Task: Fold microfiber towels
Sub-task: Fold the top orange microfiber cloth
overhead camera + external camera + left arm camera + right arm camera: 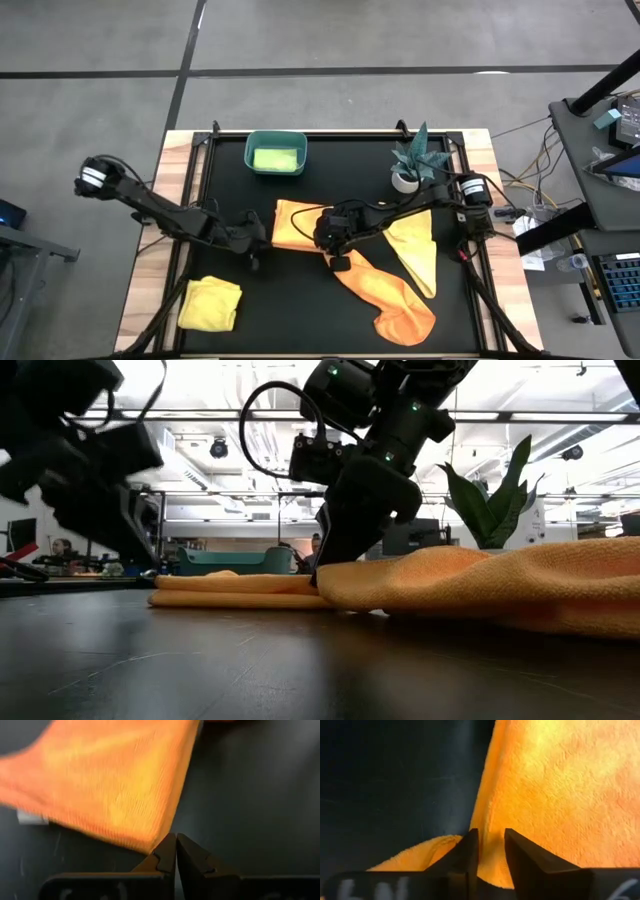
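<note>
Five soft, nappy microfiber cloths show from above on the matte black mat (225, 190) of the pale wooden table (145, 250): two orange, two yellow and one lime green. The flat, squarely folded orange microfiber towel (293, 222) lies at mid-table; touching its near edge, the long crumpled orange microfiber towel (385, 290) trails toward the front right in loose folds. The pointed, triangular yellow microfiber towel (415, 248) lies beside that one on the right, and the bunched, folded yellow microfiber towel (211, 303) sits at the front left. The lime green microfiber towel (274, 158) rests folded inside the teal rectangular plastic bin (250, 146) at the back. One small potted plant with spiky green leaves in a white pot (414, 160) stands at the back right. The right gripper (489, 851) is down where the two orange towels meet, its dark fingers slightly parted with fuzzy orange pile between them; whether it actually grips the cloth cannot be told. The left gripper (176, 852) has its fingers pressed fully together, holding nothing, just at the corner of the folded orange towel. Blurred white characters show on the right gripper.
</note>
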